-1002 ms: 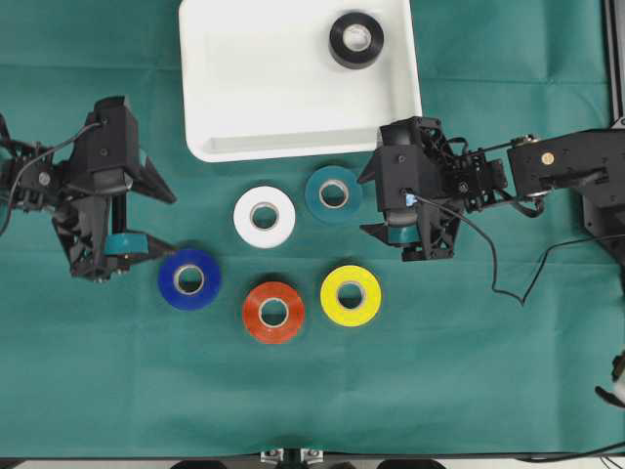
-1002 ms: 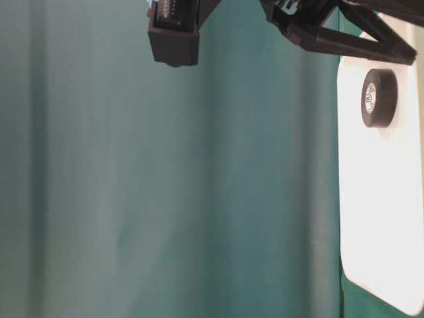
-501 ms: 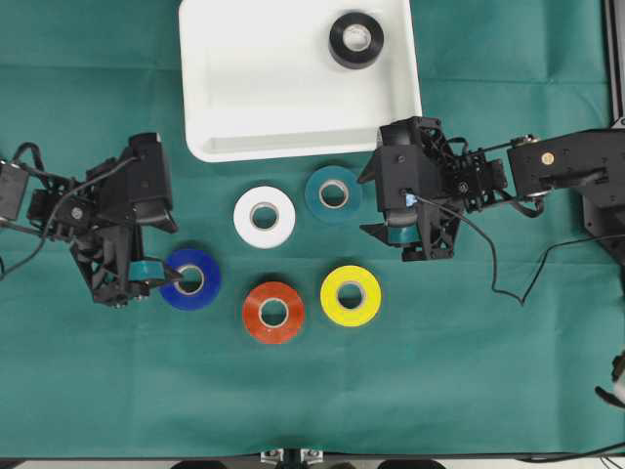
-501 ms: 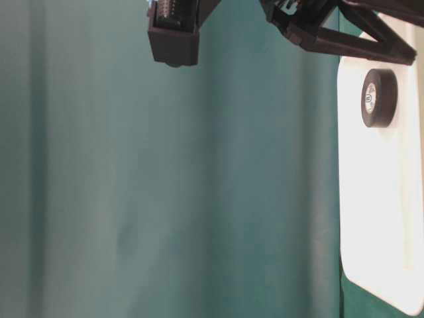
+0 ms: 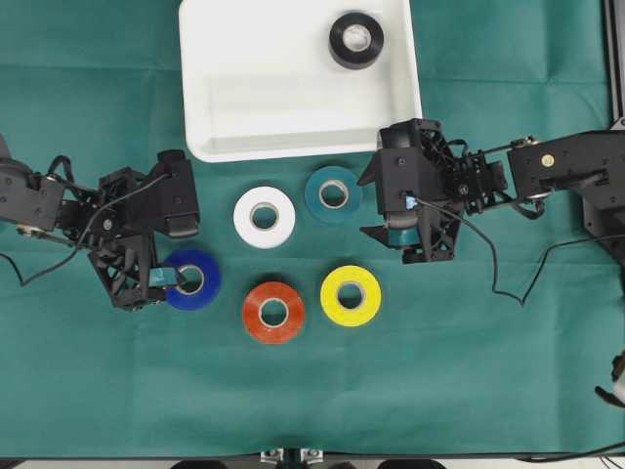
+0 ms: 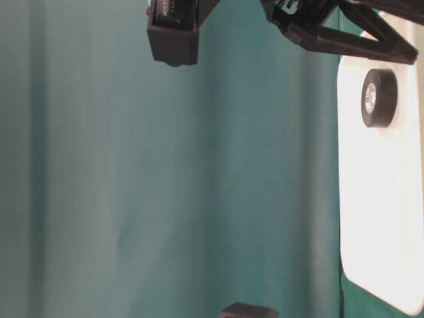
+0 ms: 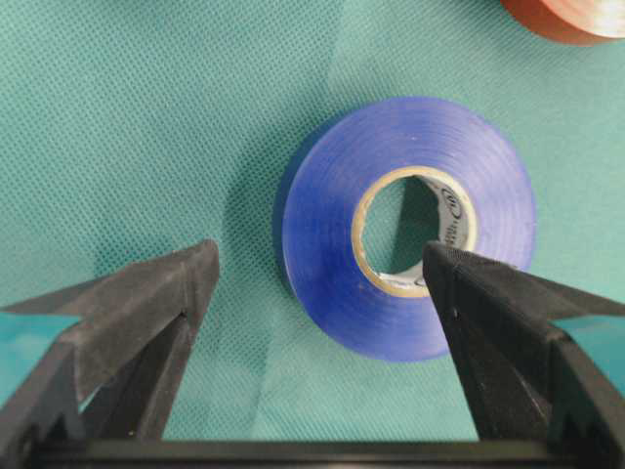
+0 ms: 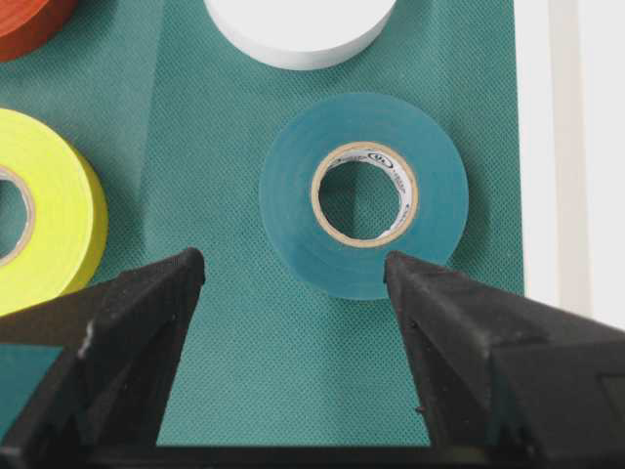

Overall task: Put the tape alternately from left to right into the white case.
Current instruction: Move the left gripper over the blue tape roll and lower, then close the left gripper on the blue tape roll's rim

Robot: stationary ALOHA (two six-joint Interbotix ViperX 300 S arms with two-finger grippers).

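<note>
Tape rolls lie flat on the green cloth (image 5: 469, 391): red (image 5: 273, 312), yellow (image 5: 351, 295), blue (image 5: 191, 279), white (image 5: 264, 217), teal (image 5: 333, 194). Left gripper (image 7: 317, 293) is wide open, one finger over the blue roll's core, gripping nothing. Right gripper (image 8: 293, 278) is wide open, empty, near the teal roll. Black roll (image 5: 355, 39) sits in the white case (image 5: 254, 88).

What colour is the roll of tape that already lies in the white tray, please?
Black, with a pale core: the roll shows best in the overhead view.
</note>
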